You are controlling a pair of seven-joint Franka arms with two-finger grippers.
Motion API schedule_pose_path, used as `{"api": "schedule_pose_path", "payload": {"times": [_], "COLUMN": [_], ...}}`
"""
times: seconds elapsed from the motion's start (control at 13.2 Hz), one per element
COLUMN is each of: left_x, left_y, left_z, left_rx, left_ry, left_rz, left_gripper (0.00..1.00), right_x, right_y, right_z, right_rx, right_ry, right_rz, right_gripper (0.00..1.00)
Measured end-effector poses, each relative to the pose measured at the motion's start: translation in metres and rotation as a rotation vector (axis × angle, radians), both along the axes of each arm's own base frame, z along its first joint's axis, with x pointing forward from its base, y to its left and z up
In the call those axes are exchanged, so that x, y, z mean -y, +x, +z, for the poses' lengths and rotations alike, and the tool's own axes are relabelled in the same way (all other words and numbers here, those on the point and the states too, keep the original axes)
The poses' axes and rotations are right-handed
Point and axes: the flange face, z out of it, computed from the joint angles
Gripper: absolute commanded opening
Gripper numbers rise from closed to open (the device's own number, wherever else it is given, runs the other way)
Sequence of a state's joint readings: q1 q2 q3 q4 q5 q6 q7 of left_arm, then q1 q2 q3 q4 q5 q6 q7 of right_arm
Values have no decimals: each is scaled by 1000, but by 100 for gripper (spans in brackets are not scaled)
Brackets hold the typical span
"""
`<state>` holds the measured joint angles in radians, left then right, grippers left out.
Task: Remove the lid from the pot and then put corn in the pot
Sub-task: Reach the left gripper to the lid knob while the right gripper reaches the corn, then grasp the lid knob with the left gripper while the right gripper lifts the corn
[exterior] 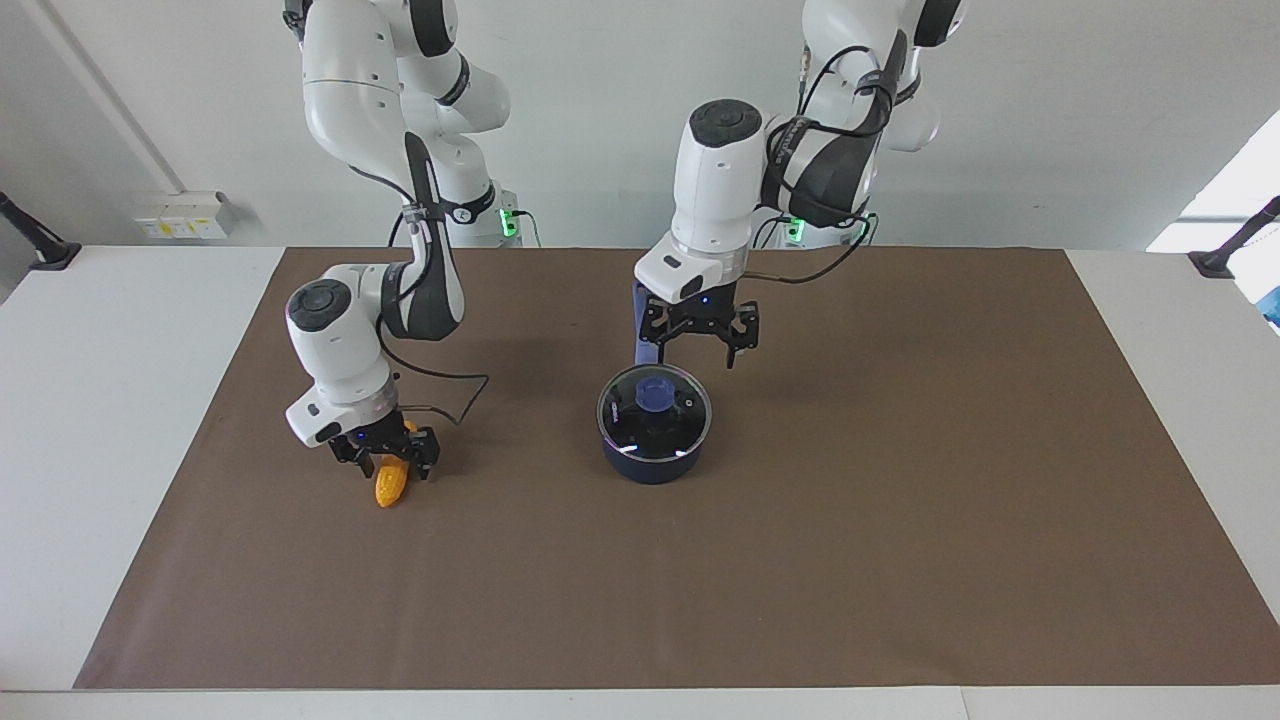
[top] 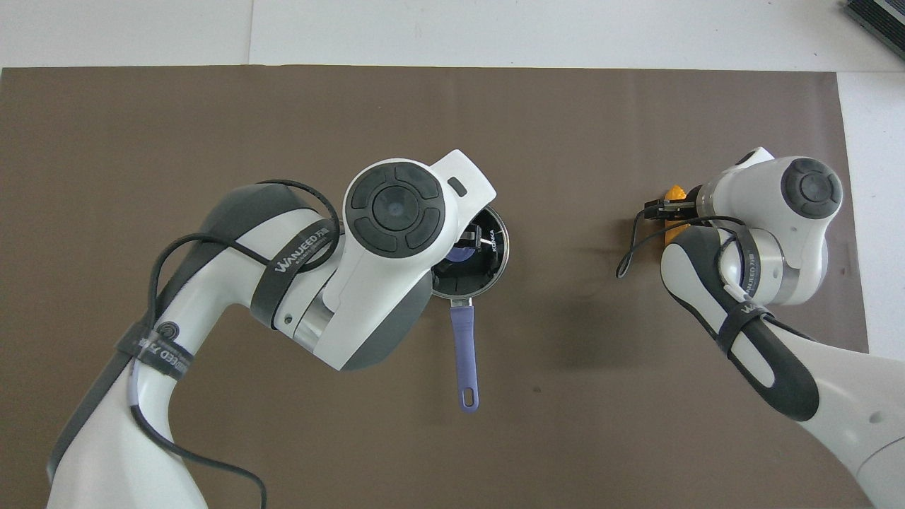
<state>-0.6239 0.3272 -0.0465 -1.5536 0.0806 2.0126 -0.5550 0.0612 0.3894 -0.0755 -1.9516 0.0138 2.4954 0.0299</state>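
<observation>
A: What does the pot point(exterior: 652, 452) look like?

B: A small dark navy saucepan at the centre of the facing frame, standing on the brown mat of the desk point(exterior: 900, 560). Its long blue-purple handle point(top: 464, 353) points toward the bottom of the overhead frame.

A: And what is in it?

B: I cannot tell. The lid point(exterior: 654, 403) sits on it: a clear glass disc with a thin metal rim and a blue knob point(exterior: 656, 392) in the middle, and only dark shows through the glass.

A: Where is the left claw point(exterior: 700, 352)?

B: Just above centre in the facing frame, hanging over the pot's handle side of the lid with its fingers spread and nothing between them, clear of the knob.

A: And the corn point(exterior: 390, 484)?

B: Lower left of centre in the facing frame, a bumpy orange-yellow cob low at the mat. The right claw point(exterior: 388, 462) is starting to close around its upper part. In the overhead frame only a yellow sliver shows, at the right.
</observation>
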Motion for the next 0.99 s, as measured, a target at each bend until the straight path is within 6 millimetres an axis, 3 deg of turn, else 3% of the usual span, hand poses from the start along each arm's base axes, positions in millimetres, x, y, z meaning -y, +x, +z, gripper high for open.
{"api": "schedule_pose_path", "payload": {"times": [0.15, 0.46, 0.61, 0.76, 0.99], "left_x": [1, 14, 27, 32, 40], "left_y": [10, 12, 6, 6, 3], "left_z": [-13, -19, -33, -46, -67], "left_rx": [-3, -2, -15, -27, -37], "left_ry": [-10, -70, -67, -59, -32], "left_rz": [12, 35, 46, 48, 40], "left_gripper": [100, 100, 100, 100, 100], "right_x": [2, 13, 13, 12, 12], "right_y": [0, 8, 18, 20, 6], "right_z": [0, 13, 42, 87, 153], "right_rx": [0, 29, 58, 37, 7], "right_ry": [0, -2, -1, 4, 14], "right_rz": [-2, -18, -18, -18, -20], "right_gripper": [0, 0, 0, 0, 0]}}
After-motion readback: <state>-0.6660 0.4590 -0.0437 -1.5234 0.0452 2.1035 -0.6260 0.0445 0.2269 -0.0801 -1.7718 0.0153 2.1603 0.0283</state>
